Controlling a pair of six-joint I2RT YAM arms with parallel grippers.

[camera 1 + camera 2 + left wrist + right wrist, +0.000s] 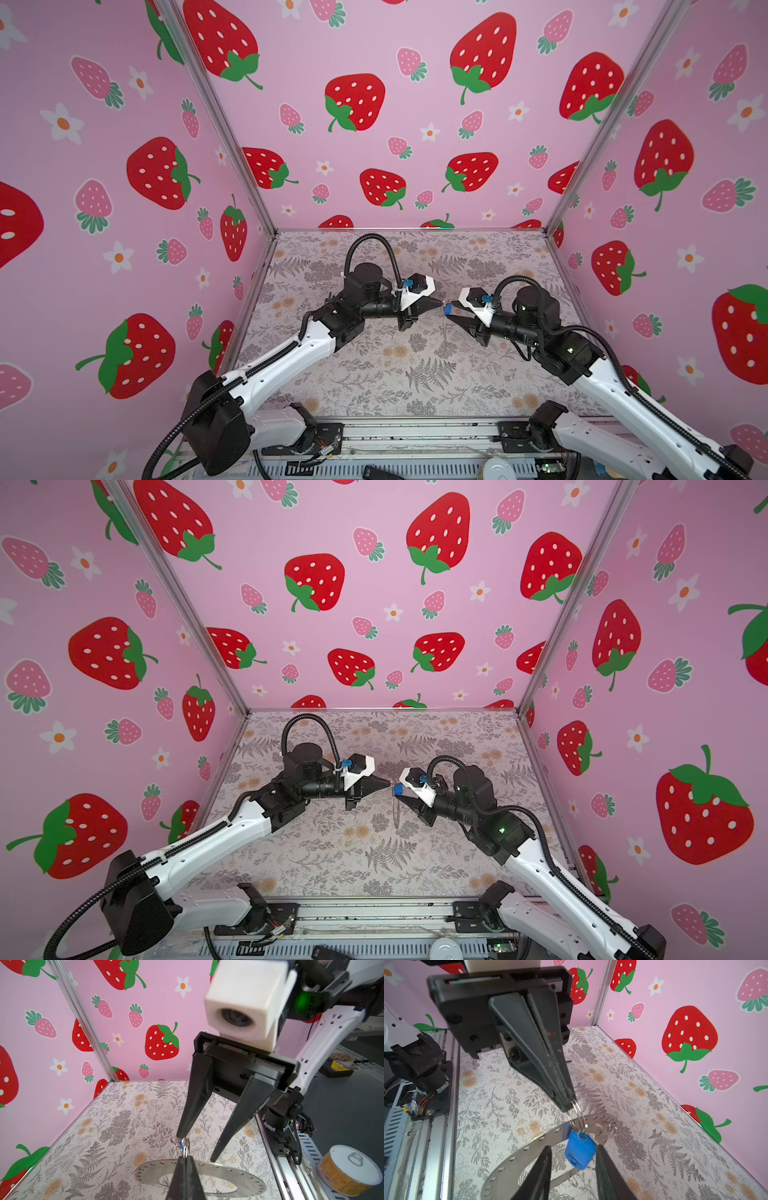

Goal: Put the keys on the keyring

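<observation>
Two hands nose to nose in mid-air, and this is fine work. Left hand [568, 1106]: fingers pressed tight together, pinching the silver loop [577, 1110] right at the very tips. Off that loop dangles the blue tag of the keys [580, 1152], sitting in the gap of the right hand [574, 1146]. Its fingers stand apart: one side looks to brush the tag, the other shows clear daylight, so nothing is clamped there.

Just behind the tag is the keyring [529, 1155], the flat grey disc with holes round its rim. In both top views it shows edge-on, up off the desk [374, 374] and just below the tips. I'd say it hangs from that same loop. Whether the wire has run fully through a rim hole, I can't tell.

So how to play it? The left pinch looks like the only support, so it wants to hold firm and dead steady. The right hand should close on the tag's flat faces, not on the wire, then walk it round the coil in small turns.

Dangers: a swinging disc, the loop slipping from that tip grip, and a spare small ring [612, 1128] on the rim nearby that could snag.
</observation>
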